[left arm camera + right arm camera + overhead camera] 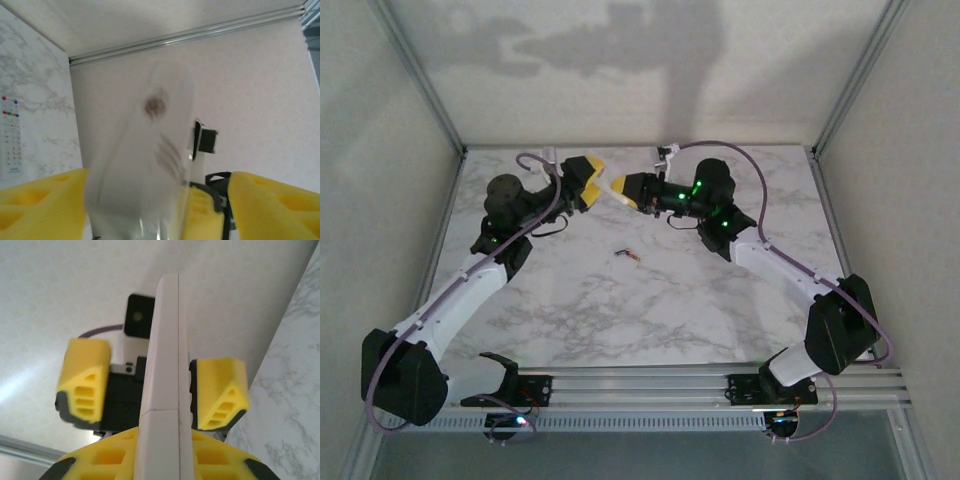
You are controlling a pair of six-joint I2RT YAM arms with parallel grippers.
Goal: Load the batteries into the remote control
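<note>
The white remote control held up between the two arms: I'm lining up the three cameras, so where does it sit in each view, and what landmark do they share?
Top external: the white slim plastic remote control sits upper centre, off the table.
Left wrist: blurred, upright, lower centre.
Right wrist: edge-on, centre, running up from the bottom edge.
Shared landmark: the grey-veined marble table top.

The left arm and right arm reached forward and bent inward, with their pincers tip to tip. The right pincer seemed clamped edge-on around the remote control. Facing it, the left pincer had its fingers spread apart to either side.
</note>
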